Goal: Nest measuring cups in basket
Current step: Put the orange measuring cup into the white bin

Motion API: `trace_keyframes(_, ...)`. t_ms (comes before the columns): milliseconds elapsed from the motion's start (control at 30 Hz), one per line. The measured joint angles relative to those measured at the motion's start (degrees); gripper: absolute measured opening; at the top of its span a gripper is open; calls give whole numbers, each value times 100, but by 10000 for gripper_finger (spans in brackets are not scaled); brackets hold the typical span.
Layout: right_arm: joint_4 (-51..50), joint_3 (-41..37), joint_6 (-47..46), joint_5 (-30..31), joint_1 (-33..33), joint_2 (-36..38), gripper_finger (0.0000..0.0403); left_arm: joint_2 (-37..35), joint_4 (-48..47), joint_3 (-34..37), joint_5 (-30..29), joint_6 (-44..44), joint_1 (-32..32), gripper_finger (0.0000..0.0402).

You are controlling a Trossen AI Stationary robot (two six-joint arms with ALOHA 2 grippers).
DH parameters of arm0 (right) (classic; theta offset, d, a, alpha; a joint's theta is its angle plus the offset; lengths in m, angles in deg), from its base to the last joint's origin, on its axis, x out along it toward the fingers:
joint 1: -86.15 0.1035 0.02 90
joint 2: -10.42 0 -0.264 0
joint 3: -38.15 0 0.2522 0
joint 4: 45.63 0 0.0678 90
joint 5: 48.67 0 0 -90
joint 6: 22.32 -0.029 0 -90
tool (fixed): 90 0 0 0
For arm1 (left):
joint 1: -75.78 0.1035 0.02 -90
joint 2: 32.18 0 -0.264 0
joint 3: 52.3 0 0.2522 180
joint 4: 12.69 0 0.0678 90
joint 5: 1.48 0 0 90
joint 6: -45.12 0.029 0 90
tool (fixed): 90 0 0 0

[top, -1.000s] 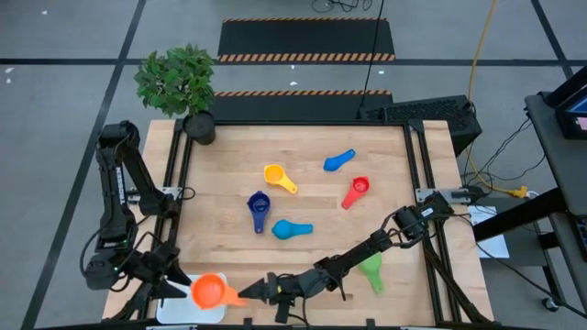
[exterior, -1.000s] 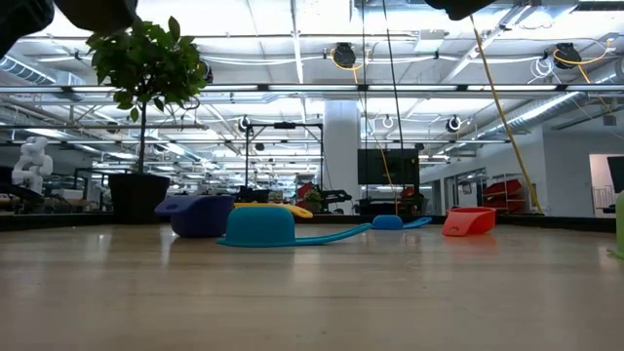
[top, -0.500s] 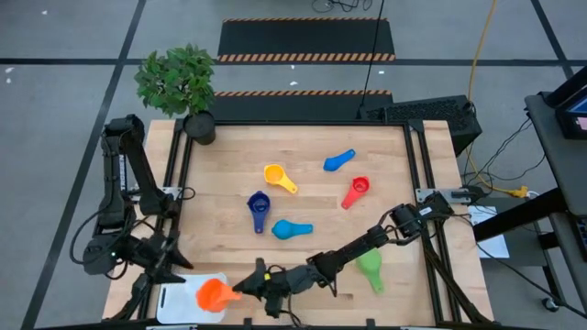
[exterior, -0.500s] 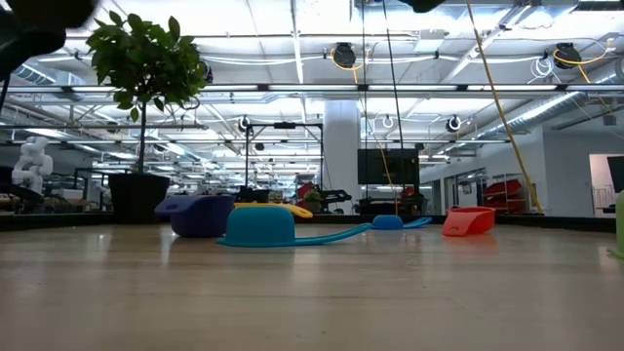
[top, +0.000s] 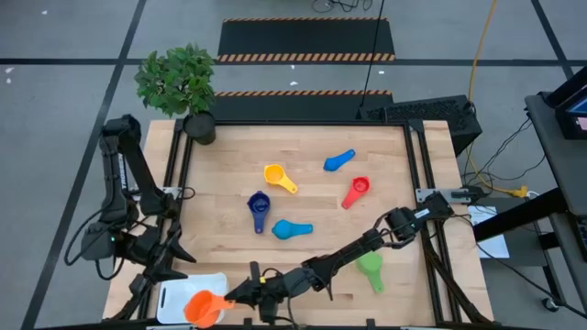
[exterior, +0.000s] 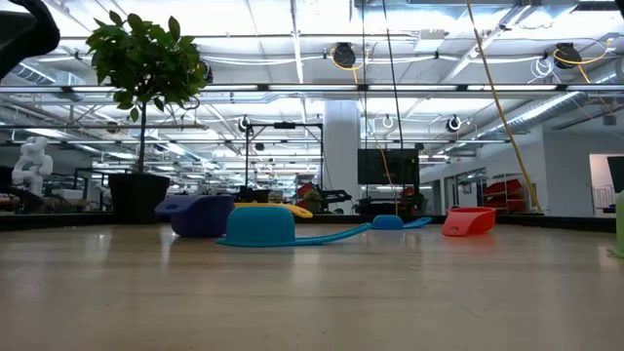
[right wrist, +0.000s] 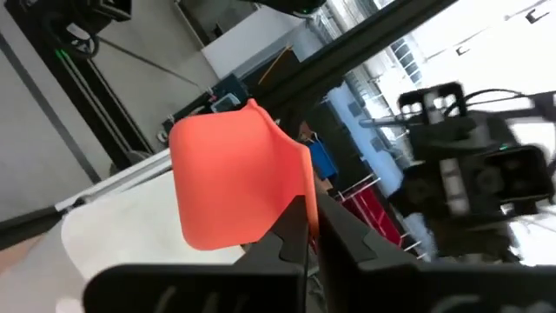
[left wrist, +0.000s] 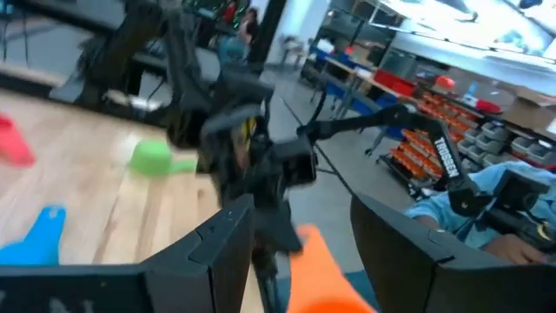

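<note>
Pinching the flat handle of the orange measuring cup (top: 204, 307), your right gripper (top: 240, 295) has its fingers fully closed on that handle, and the bowl hangs just ahead of the fingertips, over the near edge of the white basket (top: 174, 295). From the right wrist view the cup (right wrist: 228, 181) sits bowl-out past the fingers with the pale basket floor beneath it.

Expect this cup to be light, rigid plastic, probably smooth enough to twist in a narrow pinch, so the handle close to the bowl looks like the steadiest hold. It should drop without harm, but a light cup may bounce or tip on the basket wall.

Just beyond the cup, your left gripper (top: 172, 268) waits with its fingers spread and nothing between them, close to the basket's far side; mind it as you lower.

Farther out behind your right arm lie the remaining cups: green cup (top: 371, 268) beside the forearm, light blue cup (top: 290, 229), dark blue cup (top: 259, 207), yellow cup (top: 277, 176), red cup (top: 356, 190) and a second blue cup (top: 338, 160). A potted plant (top: 181, 84) stands at the far corner, well apart.
</note>
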Motion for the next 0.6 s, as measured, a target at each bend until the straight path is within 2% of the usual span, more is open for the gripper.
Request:
trace_keyframes(167, -822, 743, -241, 40, -115, -346, 0, 165, -232, -278, 249, 92, 232, 195)
trace_keyframes(333, -791, 935, -446, 174, -160, -475, 0, 844, -695, -734, 680, -405, 476, 195)
trace_keyframes(600, -856, 944, -1211, 293, -261, -475, 0, 2357, -2781, -2125, 899, -1609, 637, 195)
